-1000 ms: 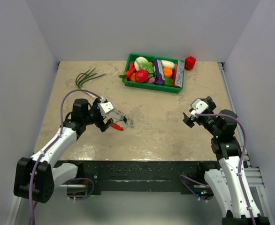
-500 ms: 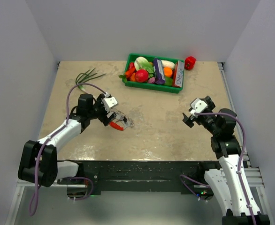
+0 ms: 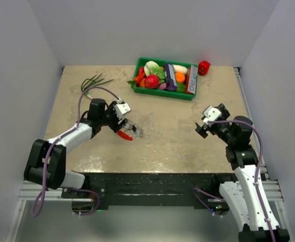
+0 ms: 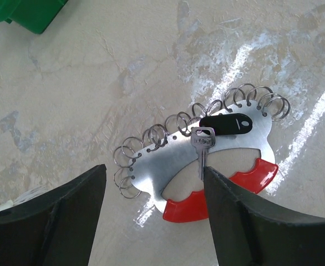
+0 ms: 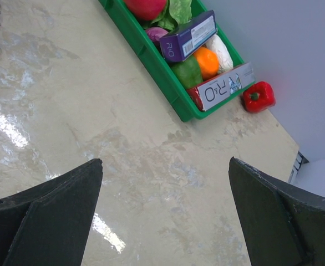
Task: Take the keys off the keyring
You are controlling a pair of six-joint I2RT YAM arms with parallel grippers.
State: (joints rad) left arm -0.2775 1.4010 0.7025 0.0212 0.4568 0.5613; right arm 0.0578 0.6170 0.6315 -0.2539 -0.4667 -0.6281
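The keyring (image 4: 171, 160) lies flat on the table: a silvery curved plate with a red curved tag (image 4: 223, 188) and several small wire rings (image 4: 151, 136) along its upper edge. A plain silvery key and a black oval tag rest on it. My left gripper (image 4: 153, 172) hovers just above the keyring's left half, open, with nothing between its fingers (image 4: 57, 221); its right finger covers the silvery key's tip. From the top view the keyring (image 3: 131, 132) sits right of my left gripper (image 3: 121, 121). Well off to the right, my right gripper (image 3: 204, 126) is open over bare table (image 5: 165, 162).
A green bin (image 3: 162, 94) full of vegetables and boxes stands at the back centre, with a red pepper (image 3: 204, 67) beside its right end. Green onions (image 3: 94, 82) lie at the back left. The bin's wall (image 5: 151, 61) shows in the right wrist view.
My left arm has swung forward and right toward the keyring, and its jaws have narrowed somewhat. The right arm and the keyring have stayed put.
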